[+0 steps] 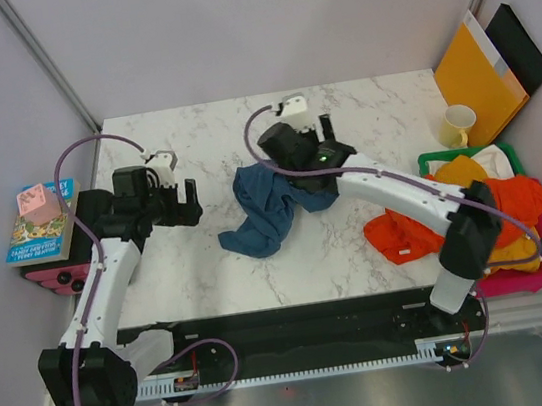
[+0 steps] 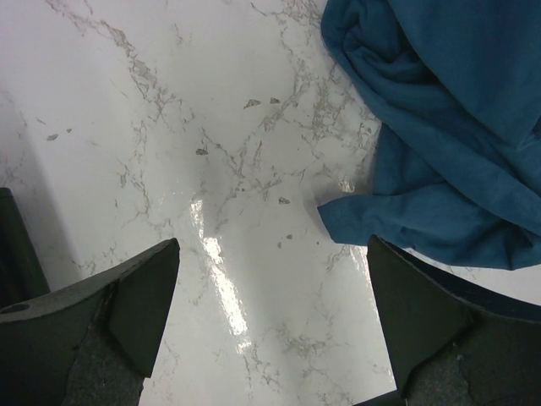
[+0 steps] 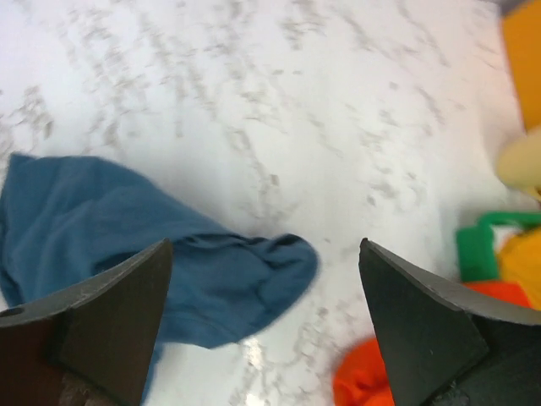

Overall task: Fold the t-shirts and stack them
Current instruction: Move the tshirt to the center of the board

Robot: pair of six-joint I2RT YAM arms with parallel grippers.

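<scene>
The left gripper has its jaws spread wide with only bare marble between them, and the near corner of the teal-blue t-shirt lies just beside its right-hand finger without touching it. The right gripper is spread wide too, pinching nothing, and hangs above a rounded lobe of the same shirt. The shirt sits near the middle of the table, between the two arms, crumpled into a loose heap. From above its long axis runs on a diagonal: the bulk lies at the far right under the right wrist, and a narrower tail trails toward the near left. Which end is collar and which is hem cannot be told from these folds. I judge the cloth to be light, limp and a little clingy on itself. It will sag from any single pinch and carry no shape, so it should be taken at an edge, not in the bunched middle. The flat corner by the left fingers looks the easiest hold, with a second pinch on the lobe under the right jaws to draw it open. The orange t-shirt spills from the green basket well to the right, apart from the teal one.
</scene>
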